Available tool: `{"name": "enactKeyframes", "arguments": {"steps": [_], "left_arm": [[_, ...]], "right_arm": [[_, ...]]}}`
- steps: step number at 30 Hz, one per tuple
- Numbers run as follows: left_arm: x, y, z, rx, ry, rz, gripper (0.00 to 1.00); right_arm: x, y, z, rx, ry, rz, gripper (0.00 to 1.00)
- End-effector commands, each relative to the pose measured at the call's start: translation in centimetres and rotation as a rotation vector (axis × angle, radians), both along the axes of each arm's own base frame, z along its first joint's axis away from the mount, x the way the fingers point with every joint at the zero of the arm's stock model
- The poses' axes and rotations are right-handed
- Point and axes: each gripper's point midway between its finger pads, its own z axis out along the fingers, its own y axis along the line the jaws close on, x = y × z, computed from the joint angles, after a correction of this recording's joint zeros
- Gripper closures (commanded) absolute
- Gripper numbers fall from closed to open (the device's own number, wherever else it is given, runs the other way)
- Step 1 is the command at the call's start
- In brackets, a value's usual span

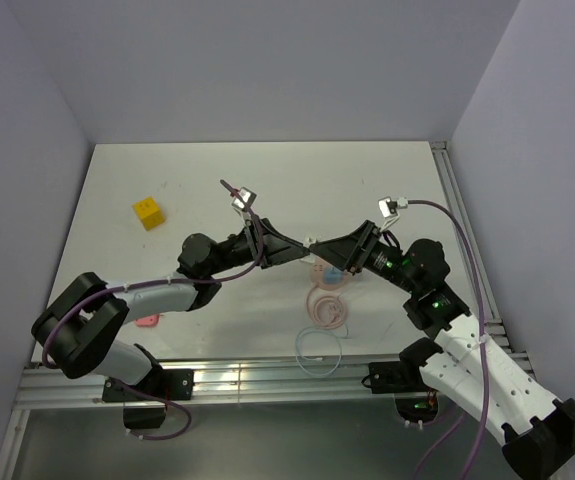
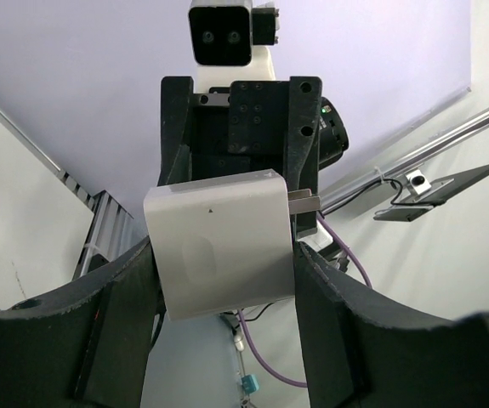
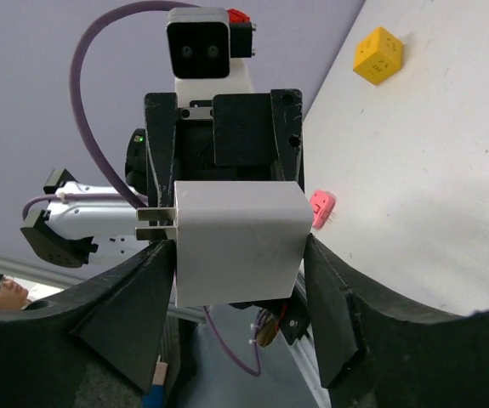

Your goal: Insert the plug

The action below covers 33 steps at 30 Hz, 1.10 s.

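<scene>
Top view: left claw and right claw meet tip to tip in the middle of the table. Both are closed on the plug, a white adapter block, one from each side. A round pink piece lies just on the near side of the right claw's tips, in neither claw, at the far end of the pink coil. The thin white cable loops nearer again and reaches the table's near edge. The yellow cube sits well apart, left of the left claw. A pink piece lies beside the left forearm. Both claws stand well apart from the back wall, the left edge and the right-side rail.

Left wrist view: left claw clamps the adapter block, fingers touching both side faces, block slightly tilted. The metal prongs stick out at its upper right edge, above the right finger. The right claw's body faces in directly behind the block. A cable connector shows small at the bottom edge, below the block and between the fingers, apart from them.

Right wrist view: right claw is closed on the same block, fingers flush on its left and right faces. The prongs point left, above the left finger. The table runs off right of the claw, with the pink piece showing past the block's right edge and the yellow cube farther back. There is a blue bit at the bottom edge under the left finger; I cannot tell what it is.
</scene>
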Motion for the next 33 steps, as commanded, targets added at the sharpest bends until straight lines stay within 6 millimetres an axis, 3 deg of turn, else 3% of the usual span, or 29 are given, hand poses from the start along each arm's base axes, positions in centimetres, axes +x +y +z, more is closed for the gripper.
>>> {"name": "enactKeyframes", "arguments": {"steps": [1, 2, 4, 8, 12, 13, 15, 20, 23, 27, 33], "left_arm": [[-4.5, 2.5, 8.3, -0.330, -0.326, -0.046, 1.00], [-4.6, 2.4, 8.3, -0.330, -0.321, -0.050, 0.99], [-4.7, 2.4, 8.1, -0.330, -0.318, -0.051, 1.00], [-4.7, 2.4, 7.7, -0.332, -0.308, -0.057, 1.00], [-4.9, 2.3, 7.7, -0.333, -0.305, -0.075, 1.00], [-4.9, 2.2, 7.7, -0.330, -0.303, -0.076, 1.00], [-5.0, 2.2, 7.6, -0.329, -0.301, -0.080, 1.00], [-4.9, 2.0, 7.1, -0.303, -0.294, -0.083, 0.99], [-4.4, 1.6, 6.3, -0.257, -0.285, -0.055, 0.81], [-4.3, 1.4, 5.4, -0.203, -0.315, -0.040, 0.48], [-4.3, 0.9, 3.4, -0.069, -0.364, -0.034, 0.28]], "right_arm": [[-0.4, 0.2, 1.4, 0.037, -0.069, 0.024, 0.38], [-0.3, 0.1, 1.4, 0.036, -0.069, 0.018, 0.44], [-0.5, 0.0, 1.7, 0.043, -0.085, 0.016, 0.45], [-0.5, 0.0, 1.9, 0.037, -0.098, 0.021, 0.32], [-0.6, 0.3, 1.8, 0.046, -0.108, 0.041, 0.37], [-1.1, 0.5, 2.6, 0.070, -0.135, 0.070, 0.40], [-1.2, 0.6, 2.6, 0.080, -0.141, 0.086, 0.51], [-1.4, 0.4, 3.1, 0.086, -0.156, 0.075, 0.96], [-1.5, 0.3, 3.0, 0.064, -0.161, 0.070, 1.00], [-1.4, -0.3, 2.3, -0.017, -0.163, 0.039, 1.00], [-2.1, -0.6, 2.3, -0.071, -0.184, 0.058, 1.00]]}}
